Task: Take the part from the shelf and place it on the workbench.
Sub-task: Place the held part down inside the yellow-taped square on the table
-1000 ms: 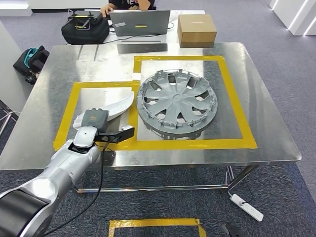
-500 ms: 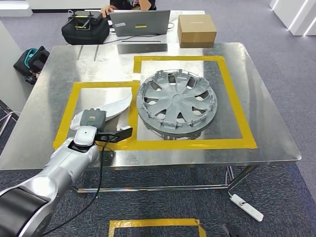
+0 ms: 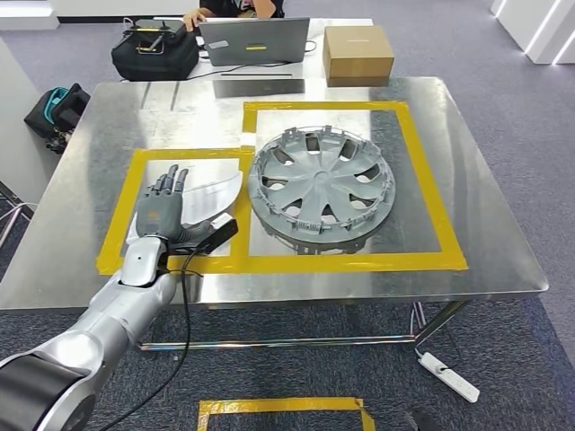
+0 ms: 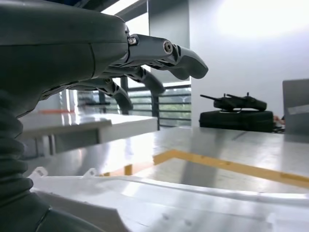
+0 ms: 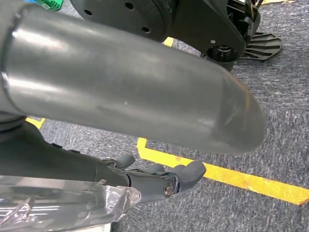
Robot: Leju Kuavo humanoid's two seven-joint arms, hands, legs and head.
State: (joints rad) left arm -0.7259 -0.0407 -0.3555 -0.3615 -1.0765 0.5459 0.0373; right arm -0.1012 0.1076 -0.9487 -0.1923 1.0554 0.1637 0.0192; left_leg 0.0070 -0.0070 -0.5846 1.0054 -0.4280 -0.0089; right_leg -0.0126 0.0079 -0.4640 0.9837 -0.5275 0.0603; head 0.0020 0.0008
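- The left hand (image 3: 162, 211) sits in the lower left of the head view, over the tabletop (image 3: 81, 189), palm down with its fingers (image 3: 170, 180) stretched out and spread, holding nothing.
- In the left wrist view the fingers (image 4: 175, 53) hang in the air apart from the surface beneath, with daylight showing under them.
- The white curved part (image 3: 214, 193) lies flat on the tabletop inside the left yellow tape square (image 3: 128, 184), just beside the hand; its near end is hidden under the hand and wrist.
- In the left wrist view the part (image 4: 164, 205) runs along the lower edge of the frame as a pale, glossy panel.
- A grey wheel cover (image 3: 322, 184) lies in the centre of the head view, inside the larger yellow tape rectangle (image 3: 424, 171), just right of the part.
- The right hand (image 5: 160, 181) shows in the right wrist view above grey carpet and a yellow floor line (image 5: 233, 178); its fingers (image 5: 188, 174) lie loosely extended, and a crinkled clear sheet (image 5: 65, 205) sits against them, though whether they grip it cannot be told.
- At the upper edge of the head view stand a laptop (image 3: 254, 40), a cardboard box (image 3: 358, 52) and a black bag (image 3: 154, 49).
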